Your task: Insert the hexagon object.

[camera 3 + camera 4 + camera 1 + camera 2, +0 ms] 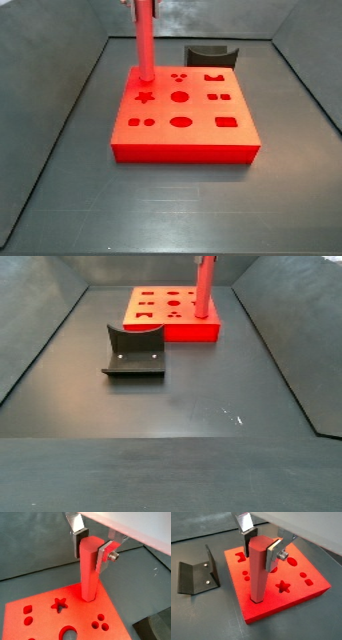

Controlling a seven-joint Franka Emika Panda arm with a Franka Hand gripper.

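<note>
Two silver tool (262, 543) plates clamp the smooth red hexagon object (258, 572) upright.

The gripper (261, 543) points straight down, fingers (274, 553) clamped on the hexagon object (258, 572).

light: even, overhead | glare: pale sheen on floor (201, 406) | shadows: soft | wrist views: slightly blurred

In both side views the gripper's fingertips show at the top edge, which also cuts the hexagon object (143, 40) above the red block (183, 140).
</note>
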